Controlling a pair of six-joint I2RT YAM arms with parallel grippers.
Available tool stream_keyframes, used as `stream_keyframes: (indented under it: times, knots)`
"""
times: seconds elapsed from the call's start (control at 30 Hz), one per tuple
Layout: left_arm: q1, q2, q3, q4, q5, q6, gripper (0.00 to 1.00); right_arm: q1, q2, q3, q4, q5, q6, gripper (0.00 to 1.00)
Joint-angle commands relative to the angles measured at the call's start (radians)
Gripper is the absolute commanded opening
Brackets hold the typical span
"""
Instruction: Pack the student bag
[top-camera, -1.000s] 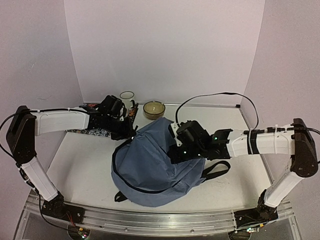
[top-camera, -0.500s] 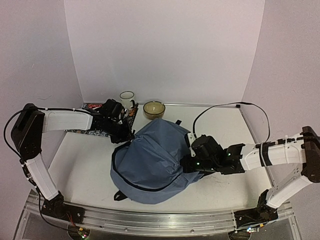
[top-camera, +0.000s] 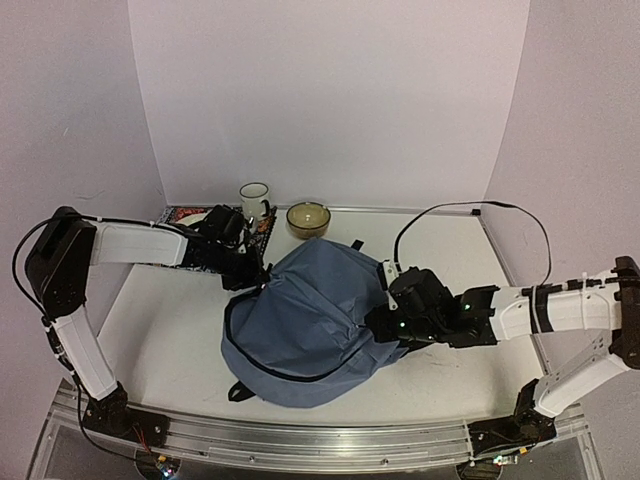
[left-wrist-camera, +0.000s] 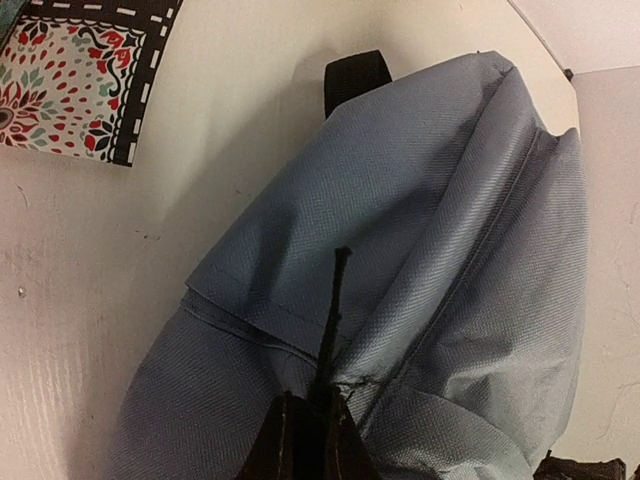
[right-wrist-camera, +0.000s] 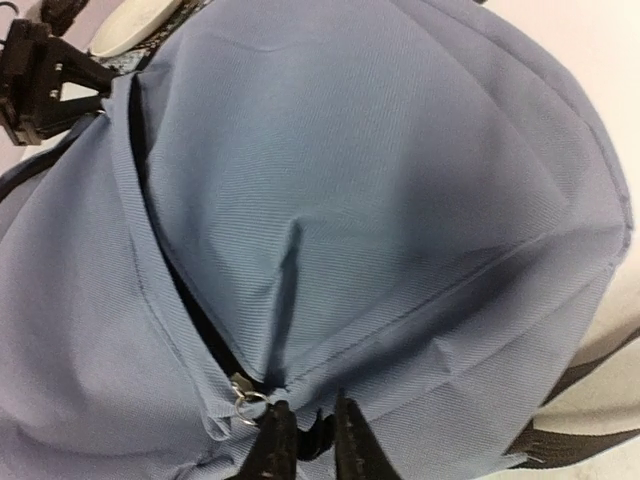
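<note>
The grey-blue student bag (top-camera: 300, 320) lies in the middle of the table, its main zipper gaping along the left rim. My left gripper (top-camera: 255, 278) is at the bag's upper left corner. In the left wrist view it (left-wrist-camera: 312, 400) is shut on a thin black cord (left-wrist-camera: 333, 310) that rises from the bag's (left-wrist-camera: 420, 200) seam. My right gripper (top-camera: 378, 325) is at the bag's right side. In the right wrist view its jaws (right-wrist-camera: 310, 408) stand slightly apart, a black pull tab loose between them, beside the zipper's metal ring (right-wrist-camera: 247, 397).
A white mug (top-camera: 254, 196) and a tan bowl (top-camera: 308, 218) stand at the back wall. A patterned flat item (top-camera: 175, 264) lies under the left arm. A black strap (right-wrist-camera: 570, 440) trails from the bag's right side, and a strap loop (top-camera: 240, 390) lies at its front.
My right gripper has travelled down and right along the bag's edge, and its jaws have just parted. The bag's right side has flattened, and the left gripper has stayed shut on the cord.
</note>
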Motion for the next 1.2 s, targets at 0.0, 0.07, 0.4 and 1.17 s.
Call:
stream_keyframes:
  times: [0.0, 0.07, 0.4, 1.17]
  knots:
    - [-0.025, -0.064, -0.009, 0.079, -0.021, 0.056, 0.02, -0.001, -0.017, 0.138, -0.091, 0.100, -0.087, 0.36]
    - [-0.047, -0.052, -0.001, 0.083, -0.021, 0.073, 0.03, -0.017, -0.011, 0.182, -0.105, 0.120, -0.114, 0.40]
    - [-0.161, 0.049, 0.135, 0.086, -0.047, 0.157, 0.08, -0.174, 0.000, 0.253, -0.130, 0.148, -0.184, 0.58]
    - [0.258, -0.551, -0.050, -0.215, -0.449, 0.237, 0.99, -0.561, -0.439, 0.081, -0.252, 0.240, -0.267, 0.98]
